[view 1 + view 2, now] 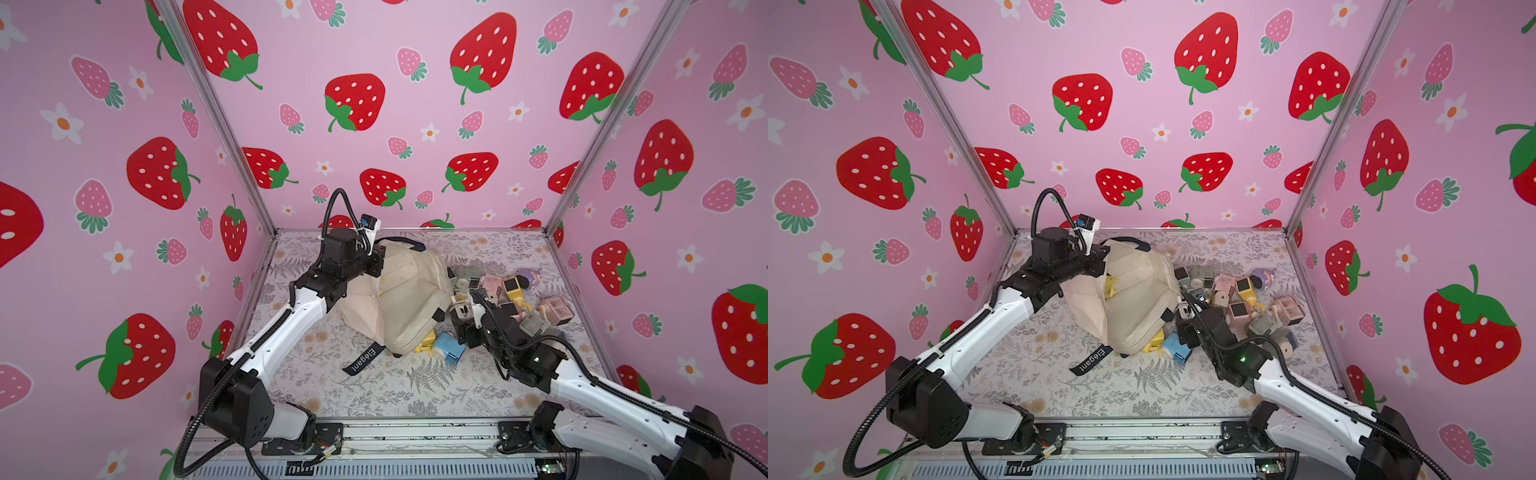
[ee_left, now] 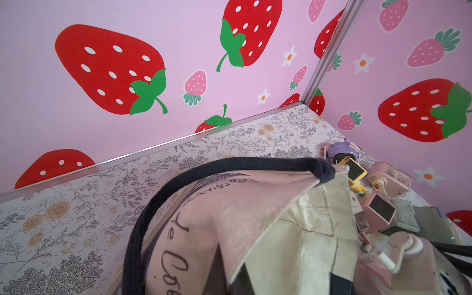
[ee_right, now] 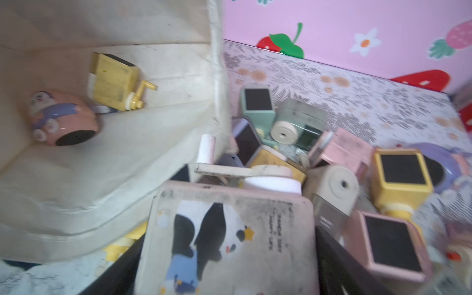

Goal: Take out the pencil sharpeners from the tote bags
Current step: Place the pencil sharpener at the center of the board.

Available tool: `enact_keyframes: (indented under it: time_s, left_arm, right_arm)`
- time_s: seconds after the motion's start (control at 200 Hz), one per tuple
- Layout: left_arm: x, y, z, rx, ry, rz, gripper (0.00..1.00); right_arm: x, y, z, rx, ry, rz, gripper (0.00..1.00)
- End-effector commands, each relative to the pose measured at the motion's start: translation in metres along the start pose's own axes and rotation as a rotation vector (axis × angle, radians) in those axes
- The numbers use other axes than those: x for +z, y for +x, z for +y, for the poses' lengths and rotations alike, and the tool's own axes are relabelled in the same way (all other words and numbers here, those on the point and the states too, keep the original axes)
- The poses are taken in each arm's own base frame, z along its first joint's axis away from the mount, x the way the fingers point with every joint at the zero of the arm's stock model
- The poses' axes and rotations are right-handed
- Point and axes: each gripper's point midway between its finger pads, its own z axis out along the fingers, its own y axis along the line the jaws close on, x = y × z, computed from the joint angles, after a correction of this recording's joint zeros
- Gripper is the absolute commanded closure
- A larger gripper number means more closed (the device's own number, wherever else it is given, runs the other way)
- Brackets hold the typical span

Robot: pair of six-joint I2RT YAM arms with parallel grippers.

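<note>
Floral table (image 1: 374,395): the tote bag (image 1: 399,299) sits mid-table and slumped, with its far left rim lifted. The mouth faces the pile of pencil sharpeners (image 1: 511,299) lying loose on the table just to its right, touching the bag edge.

The left gripper (image 1: 376,262) is at the raised rim, pressed together and pinching the canvas. The top views show the contact. The left wrist view shows the fabric, the printed script and the navy handle (image 2: 204,173) arching over it; the dark fingertips show at the bottom edge.

The right gripper (image 1: 465,322) is low at the bag mouth on the pile side. The right wrist view shows its jaws spread wide and clamped on either side of a panda sharpener (image 3: 229,237), cream-pink with its crank up. In the top views this is just a small pale box with a dark mark.

The black strap (image 1: 363,359) reading Elegant lies flat on the table at the tote's near side.

Still inside the bag, clear only in the right wrist view: a yellow sharpener (image 3: 115,81) and a round pink sharpener (image 3: 61,117), side by side on the canvas. A top view shows only a yellow sliver (image 1: 1111,286) through the opening.

A blue sharpener (image 1: 449,349) and another yellow one (image 1: 426,343) are wedged at the tote's near edge, partly under it. A purple sharpener (image 1: 528,278) sits at the far end of the pile.
</note>
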Motion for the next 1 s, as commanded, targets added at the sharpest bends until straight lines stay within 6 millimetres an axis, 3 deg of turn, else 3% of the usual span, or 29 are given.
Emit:
enact_keyframes:
  time_s: [0.0,0.17,0.26,0.47,0.555,0.65,0.68,0.755,0.83,0.995]
  left_arm:
    - [-0.013,-0.036,-0.009,0.036,0.025,-0.104,0.98]
    - [-0.012,-0.036,-0.009,0.036,0.027,-0.104,0.98]
    - [-0.012,-0.037,-0.010,0.036,0.029,-0.104,0.98]
    - [-0.012,-0.035,-0.009,0.036,0.025,-0.100,0.98]
    - [-0.013,-0.035,-0.008,0.039,0.023,-0.099,0.98]
    - [-0.014,-0.034,-0.008,0.046,0.018,-0.095,0.98]
    - [-0.014,-0.032,-0.008,0.050,0.016,-0.089,0.98]
    - [-0.015,-0.029,-0.008,0.067,0.014,-0.077,1.00]
    - [-0.016,-0.025,-0.007,0.083,0.012,-0.055,1.00]
    - [-0.016,-0.016,-0.007,0.139,0.010,-0.011,1.00]
  right_arm:
    - [-0.014,0.020,-0.056,0.107,0.244,0.002,0.32]
    - [-0.044,0.053,-0.109,0.203,0.467,0.014,0.30]
    - [-0.051,0.071,-0.122,0.261,0.523,0.034,0.30]
    - [-0.028,0.111,-0.106,0.290,0.468,0.191,0.24]
    - [-0.018,0.116,-0.096,0.281,0.441,0.245,0.16]
    - [-0.009,0.116,-0.089,0.261,0.425,0.270,0.00]
    - [-0.005,0.120,-0.087,0.235,0.424,0.299,0.01]
    - [0.001,0.105,-0.076,0.199,0.364,0.294,0.01]
    - [0.002,0.075,-0.058,0.155,0.248,0.235,0.01]
    - [-0.012,-0.006,0.034,0.076,-0.273,-0.040,0.01]
